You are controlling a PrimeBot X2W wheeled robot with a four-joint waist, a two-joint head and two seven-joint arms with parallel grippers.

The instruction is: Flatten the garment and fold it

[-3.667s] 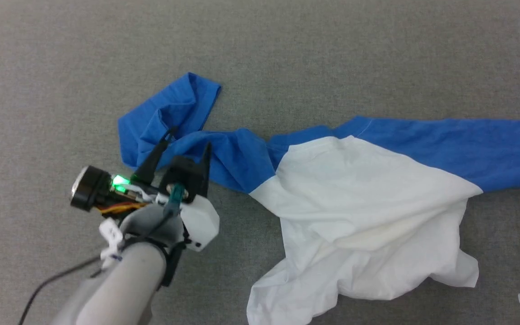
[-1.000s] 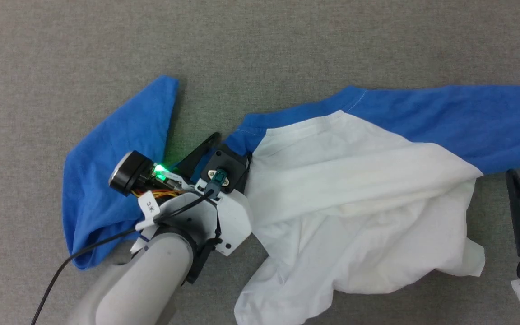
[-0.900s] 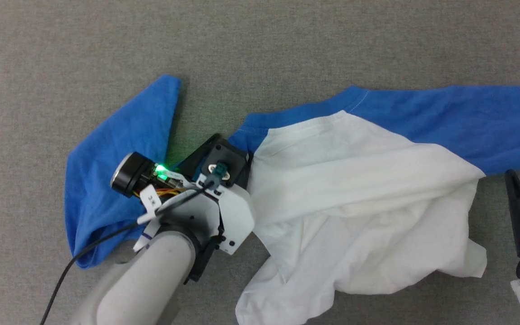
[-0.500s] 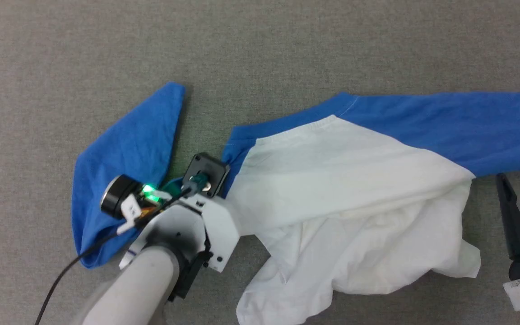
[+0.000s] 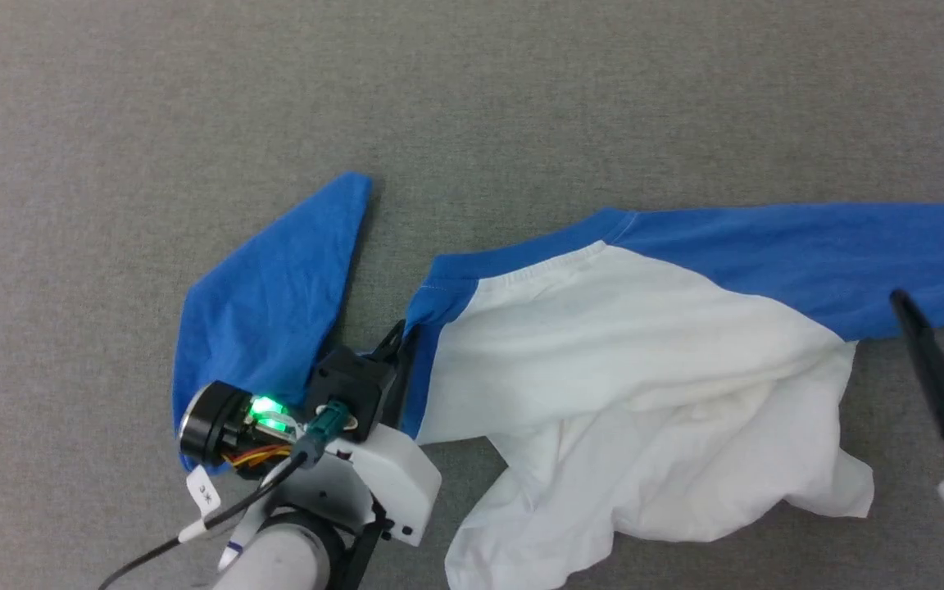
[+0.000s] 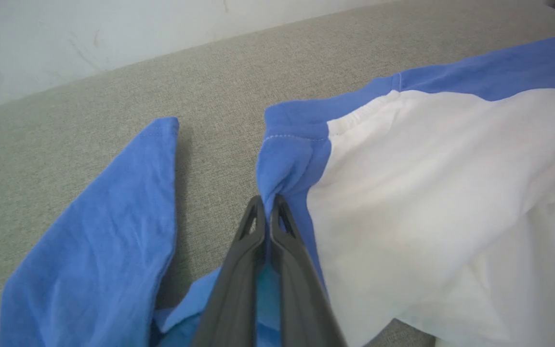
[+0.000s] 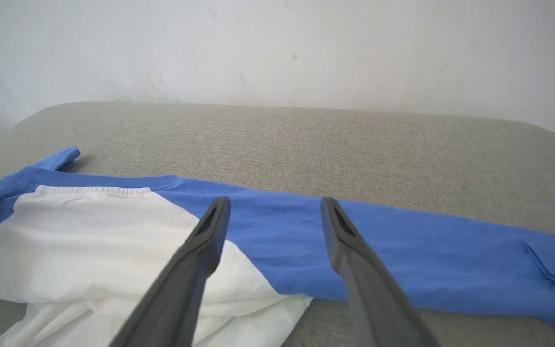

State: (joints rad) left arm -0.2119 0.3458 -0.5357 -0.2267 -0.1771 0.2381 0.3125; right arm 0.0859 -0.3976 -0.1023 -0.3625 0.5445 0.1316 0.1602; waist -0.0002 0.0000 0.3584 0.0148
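Note:
The garment (image 5: 619, 352) lies crumpled on the grey padded surface, white body in the middle and its hem bunched toward the near edge. One blue sleeve (image 5: 275, 279) is folded back at the left. The other sleeve (image 5: 808, 246) runs straight out to the right. My left gripper (image 5: 402, 332) is shut on a pinch of blue shoulder fabric beside the white body; in the left wrist view the left gripper (image 6: 268, 200) holds the garment (image 6: 427, 168) raised in a small peak. My right gripper (image 5: 935, 291) stands open over the right sleeve, empty; the right gripper (image 7: 275, 200) hovers above the garment (image 7: 89, 226).
The grey padded surface (image 5: 521, 90) extends bare beyond the garment on the far side and to the left. A white wall (image 7: 277, 48) rises behind its rounded far edge. A black cable (image 5: 152, 553) trails from my left wrist.
My left gripper has shut on the blue shoulder fabric. The right gripper has come forward over the right sleeve. The head view has shifted.

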